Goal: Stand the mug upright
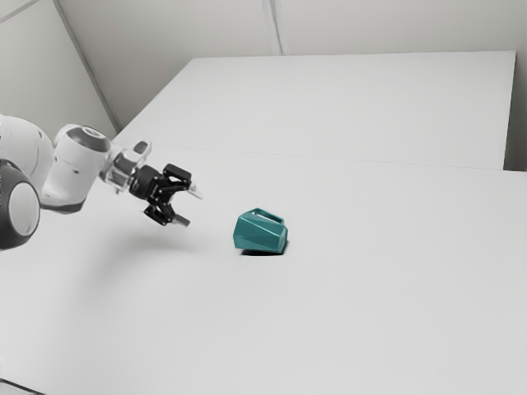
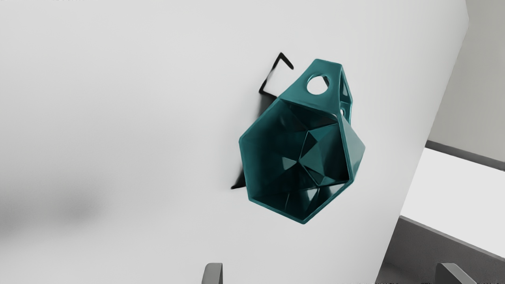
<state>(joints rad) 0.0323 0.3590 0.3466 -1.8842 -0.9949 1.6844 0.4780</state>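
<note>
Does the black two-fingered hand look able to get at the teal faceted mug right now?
Probably yes: the hand is open and faces the mouth of the mug, with no object between the two.

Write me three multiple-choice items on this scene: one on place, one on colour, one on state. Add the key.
1. In the exterior view, where is the mug?
A) Left of the gripper
B) Right of the gripper
C) Between the fingers

2. What colour is the mug?
A) Red
B) Yellow
C) Teal

3. How does the mug lie?
A) On its side
B) Upright
C) Upside down

Key:
1 B: it sits past the fingertips, toward the exterior view's right.
2 C: both views show blue-green faces.
3 A: its mouth faces sideways, toward the gripper, and its handle is uppermost.
</note>
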